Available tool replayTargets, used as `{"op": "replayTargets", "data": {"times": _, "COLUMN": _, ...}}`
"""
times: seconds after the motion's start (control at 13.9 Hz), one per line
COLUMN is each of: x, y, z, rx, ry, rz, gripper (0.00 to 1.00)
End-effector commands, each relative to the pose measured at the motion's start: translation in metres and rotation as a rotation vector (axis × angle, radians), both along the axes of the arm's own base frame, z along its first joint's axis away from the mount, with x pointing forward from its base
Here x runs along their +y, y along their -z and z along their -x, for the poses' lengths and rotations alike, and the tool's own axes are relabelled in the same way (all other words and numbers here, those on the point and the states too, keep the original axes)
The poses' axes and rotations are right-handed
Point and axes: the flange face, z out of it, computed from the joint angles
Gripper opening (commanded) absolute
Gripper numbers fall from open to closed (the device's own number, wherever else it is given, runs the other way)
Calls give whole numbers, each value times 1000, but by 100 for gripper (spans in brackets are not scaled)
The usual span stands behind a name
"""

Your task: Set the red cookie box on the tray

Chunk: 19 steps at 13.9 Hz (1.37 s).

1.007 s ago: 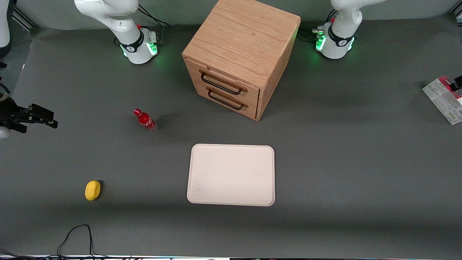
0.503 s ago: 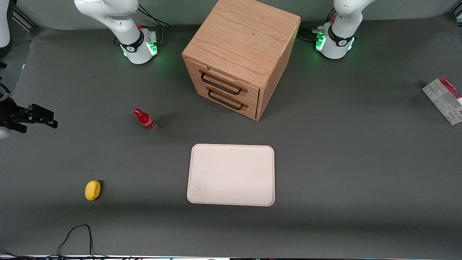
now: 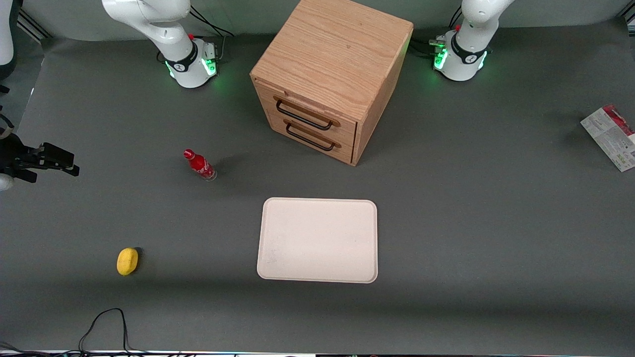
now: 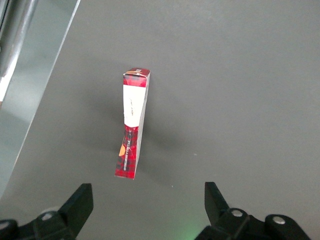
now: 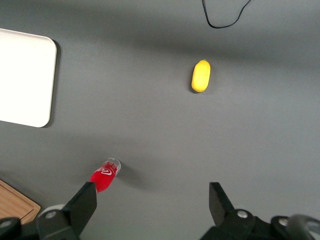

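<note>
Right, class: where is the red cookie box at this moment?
The red cookie box lies on the table at the working arm's end, well apart from the tray. The open gripper is above it, not touching.

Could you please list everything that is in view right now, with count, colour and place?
red cookie box: one, red plaid edges with a whitish printed face, at the working arm's end of the table, apart from the tray.
tray: one, cream-white, mid-table, nearer the front camera than the cabinet, nothing on it.
wooden cabinet: one, light oak with two black-handled drawers, between the arm bases.
soda bottle: one, red, toward the parked arm's end.
yellow object: one, nearer the camera than the bottle.
black cable: one, at the table's near edge.
gripper: one, black, open, above the cookie box, not touching it.
</note>
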Motion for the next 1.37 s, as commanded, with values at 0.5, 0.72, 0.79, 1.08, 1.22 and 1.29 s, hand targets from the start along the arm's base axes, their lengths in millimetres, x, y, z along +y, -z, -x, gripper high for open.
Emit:
{"op": "replayTargets", "data": {"times": 0.5, "x": 9, "y": 150, "z": 68, "rx": -44, "ry": -59, "rz": -52, "gripper": 99}}
{"op": "replayTargets", "data": {"times": 0.72, "x": 5, "y": 178, "z": 79, "rx": -73, "ry": -64, "rz": -78, "gripper": 99}}
{"op": "replayTargets", "data": {"times": 0.79, "x": 6, "y": 184, "z": 79, "rx": -73, "ry": -64, "rz": -78, "gripper": 99}}
{"op": "replayTargets", "data": {"times": 1.08, "x": 7, "y": 200, "z": 77, "rx": -73, "ry": -58, "rz": -78, "gripper": 99}}
{"op": "replayTargets", "data": {"times": 1.22, "x": 8, "y": 208, "z": 76, "rx": -80, "ry": -56, "rz": -85, "gripper": 99}}
{"op": "replayTargets", "data": {"times": 1.29, "x": 9, "y": 211, "z": 76, "rx": -84, "ry": -57, "rz": -90, "gripper": 99}}
